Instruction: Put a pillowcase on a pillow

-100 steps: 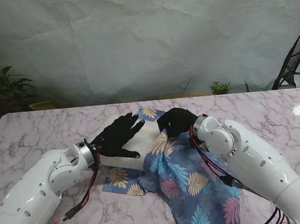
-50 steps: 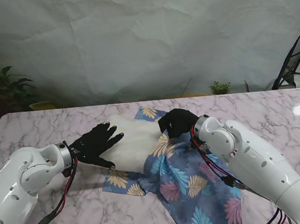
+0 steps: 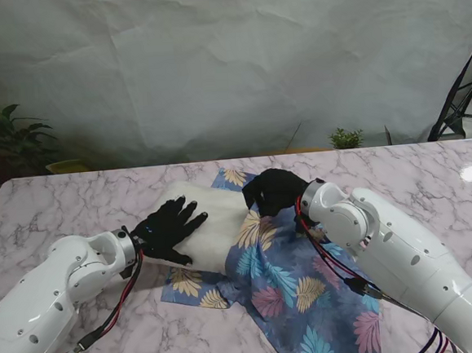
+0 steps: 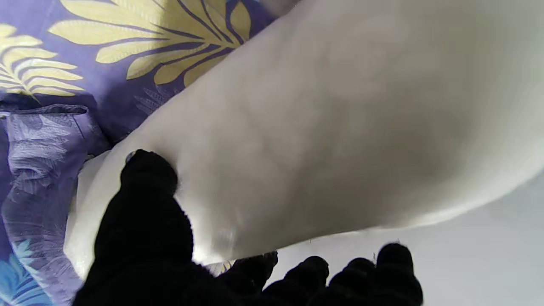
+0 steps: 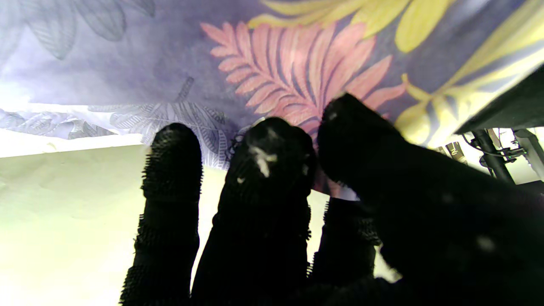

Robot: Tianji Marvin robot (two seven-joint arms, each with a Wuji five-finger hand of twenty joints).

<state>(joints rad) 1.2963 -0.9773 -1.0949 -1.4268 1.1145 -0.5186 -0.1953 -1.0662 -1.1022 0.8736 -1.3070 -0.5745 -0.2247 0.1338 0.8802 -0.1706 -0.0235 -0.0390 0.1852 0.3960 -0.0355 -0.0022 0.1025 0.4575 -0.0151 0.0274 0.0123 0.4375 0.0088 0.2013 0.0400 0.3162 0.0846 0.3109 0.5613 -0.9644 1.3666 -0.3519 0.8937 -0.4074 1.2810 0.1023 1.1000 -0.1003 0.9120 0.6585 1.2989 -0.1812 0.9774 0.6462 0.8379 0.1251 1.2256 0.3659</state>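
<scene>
While pinching pillowcase (image 3: 289, 283) hem w/ right hand (image 3: 271, 192), left hand (image 3: 168, 228) flat, fingers spread, on pillow (image 3: 211, 221) lying left of mouth.

- the pillow (image 3: 211, 219) lies near the middle of the table (image 3: 51, 215), toward its far edge.
- the pillowcase (image 3: 289, 283) covers the pillow's right end and trails to the table's near edge.
- the left hand (image 3: 166, 228) rests on the pillow's left end.
- the right hand (image 3: 271, 192) sits on the pillowcase's far edge.
</scene>
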